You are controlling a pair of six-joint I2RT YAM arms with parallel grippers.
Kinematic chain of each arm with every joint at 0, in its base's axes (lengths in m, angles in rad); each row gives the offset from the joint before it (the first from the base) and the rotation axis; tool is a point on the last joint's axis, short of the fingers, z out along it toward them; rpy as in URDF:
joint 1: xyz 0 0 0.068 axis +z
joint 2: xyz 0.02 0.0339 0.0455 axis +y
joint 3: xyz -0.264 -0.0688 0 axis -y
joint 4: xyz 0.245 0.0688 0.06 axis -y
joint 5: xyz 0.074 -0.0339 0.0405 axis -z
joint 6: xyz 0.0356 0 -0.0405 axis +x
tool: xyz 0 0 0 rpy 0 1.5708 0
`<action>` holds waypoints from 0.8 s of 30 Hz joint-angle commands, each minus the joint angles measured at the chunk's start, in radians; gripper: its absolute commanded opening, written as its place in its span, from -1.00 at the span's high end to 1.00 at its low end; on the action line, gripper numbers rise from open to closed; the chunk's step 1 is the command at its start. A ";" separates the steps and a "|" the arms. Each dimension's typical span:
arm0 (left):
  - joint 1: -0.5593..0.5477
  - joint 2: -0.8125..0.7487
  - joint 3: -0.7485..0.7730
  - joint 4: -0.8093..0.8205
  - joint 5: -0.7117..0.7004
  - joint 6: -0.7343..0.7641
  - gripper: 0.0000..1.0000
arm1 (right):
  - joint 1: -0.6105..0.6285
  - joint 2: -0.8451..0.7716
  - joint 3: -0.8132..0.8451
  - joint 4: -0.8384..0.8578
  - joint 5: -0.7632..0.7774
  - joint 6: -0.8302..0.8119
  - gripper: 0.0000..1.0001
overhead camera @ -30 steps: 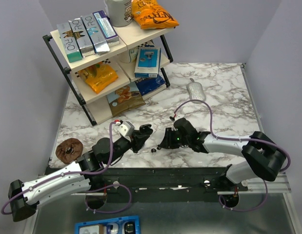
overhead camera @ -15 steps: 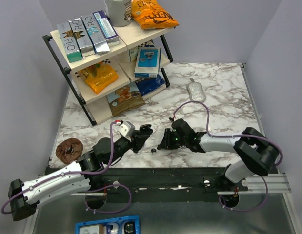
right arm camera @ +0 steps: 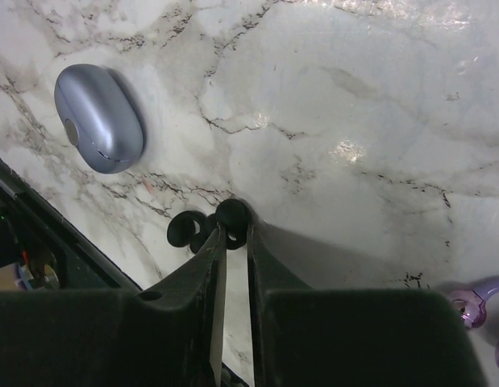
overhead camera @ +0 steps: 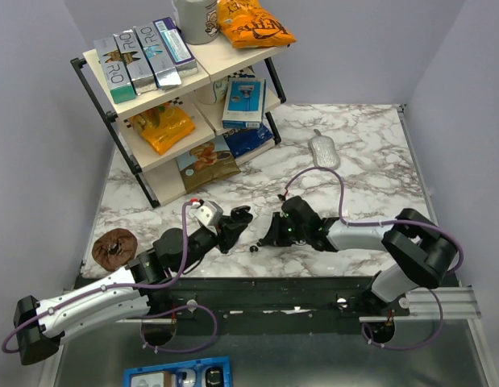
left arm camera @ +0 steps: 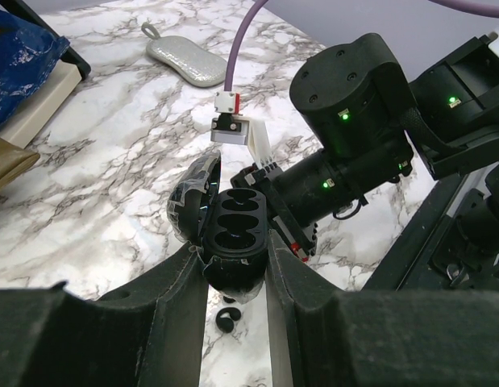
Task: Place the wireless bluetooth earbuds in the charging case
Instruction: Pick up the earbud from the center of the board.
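1. Across the whole scene, a grey-veined marble table (overhead camera: 370, 161), closed in by pale lilac walls.
2. At its back left corner, a three-tier shelf rack (overhead camera: 233, 55), stocked with boxes, snack bags and a pale tub.
3. From the near edge, left arm (overhead camera: 96, 302) and right arm (overhead camera: 362, 235), reaching inward, their ends close together near the table's front middle.
4. Well behind the right arm, a grey padded pouch (overhead camera: 323, 151), flat on the marble. By the front left edge, a brown ring-shaped item (overhead camera: 114, 247).
5. At the left arm's end, left gripper (left arm camera: 235, 256), clamped tight on a glossy black clamshell (left arm camera: 233, 230) with one finger on each flank. Lid tipped back to the left, dark wells facing the wrist camera.
6. At the right arm's end, right gripper (right arm camera: 235, 234), jaws only a thin slit apart, tips down at the marble on either side of one black earbud (right arm camera: 233, 214). Clamped or merely touching: impossible to tell.
7. Ahead and left of those tips in the right wrist view, charging case (right arm camera: 98, 118): periwinkle, lid shut, lying on the marble near the table's dark front rail, apart from both grippers and from every earbud.
8. Just left of the first, seemingly touching it, second black earbud (right arm camera: 185, 230), also ring-like, on the marble.
9. In the low right corner of the same view, purple earbud (right arm camera: 473, 308), translucent, on the marble, well apart from the charging case.
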 commanded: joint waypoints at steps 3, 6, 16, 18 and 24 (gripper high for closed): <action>-0.011 0.000 -0.011 0.012 -0.021 0.004 1.00 | 0.005 -0.001 -0.015 -0.062 0.067 -0.031 0.83; -0.010 0.003 -0.012 0.016 -0.018 0.003 1.00 | 0.005 -0.092 -0.019 -0.117 0.107 -0.074 0.99; -0.011 0.035 0.009 0.037 -0.011 0.020 1.00 | 0.006 -0.506 0.131 -0.535 0.153 -0.385 0.99; -0.011 0.052 0.024 0.035 -0.007 0.037 1.00 | 0.005 -0.538 0.171 -0.633 0.112 -0.484 0.99; 0.012 0.123 0.079 0.006 0.155 0.089 1.00 | 0.009 -0.664 0.269 -0.791 0.021 -0.701 0.99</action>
